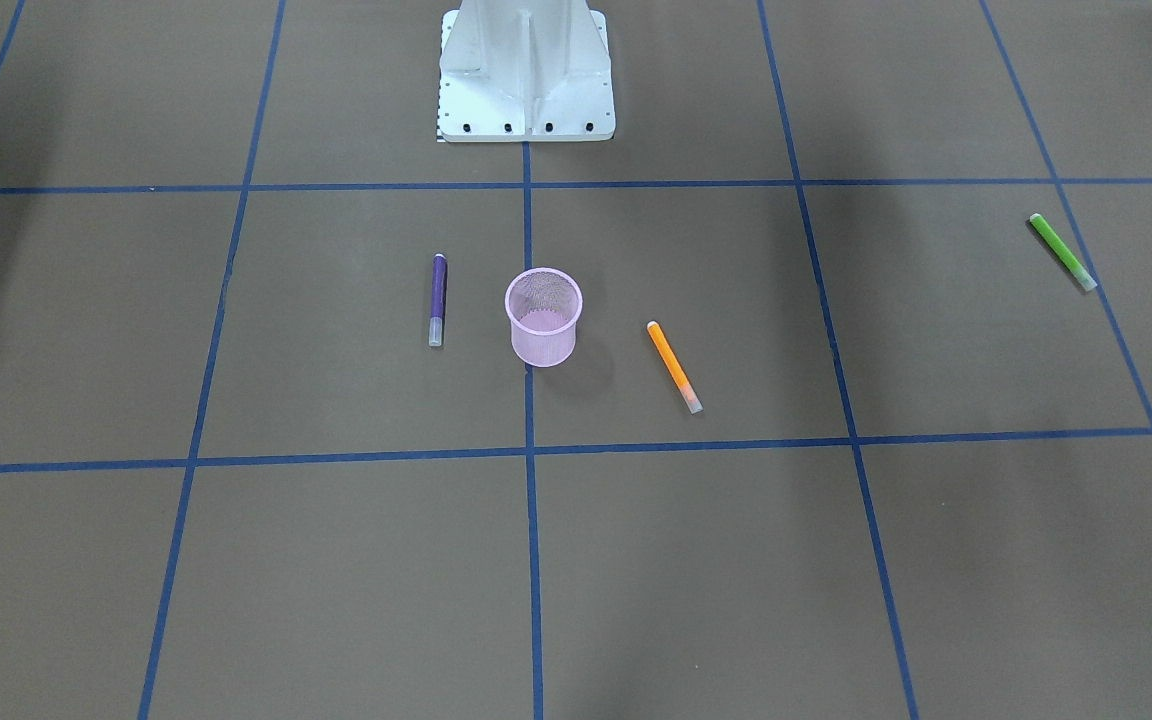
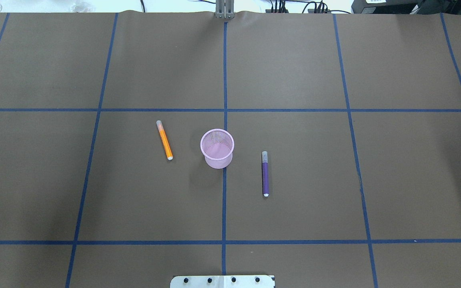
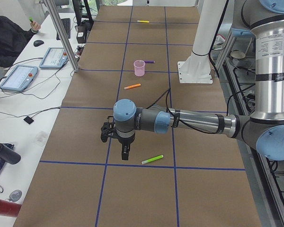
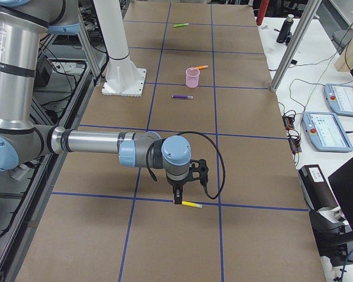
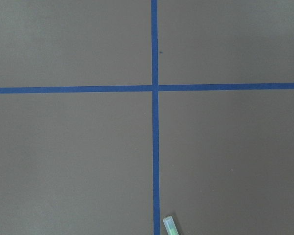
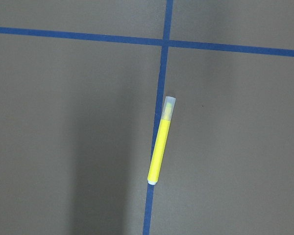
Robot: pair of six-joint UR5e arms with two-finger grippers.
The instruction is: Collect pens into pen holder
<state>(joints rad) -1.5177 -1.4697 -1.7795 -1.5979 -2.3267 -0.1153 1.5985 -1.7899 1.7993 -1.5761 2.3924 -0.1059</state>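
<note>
From the front we count one pen holder (image 1: 544,318) on the table (image 1: 336,560) and three pens: purple pen (image 1: 437,300) just left, orange pen (image 1: 674,367) right, green pen (image 1: 1062,252) far right. Side views put the left end effector (image 3: 125,154) by the green pen, the right end effector (image 4: 177,198) over a fourth, yellow pen (image 4: 192,204); they grip nothing.

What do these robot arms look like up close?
The left arm and right arm are silver tubes with dark grey joints and pale blue caps. A black cable loops to each black gripper, the left gripper and right gripper. The left arm's upright section bears a white label.
</note>
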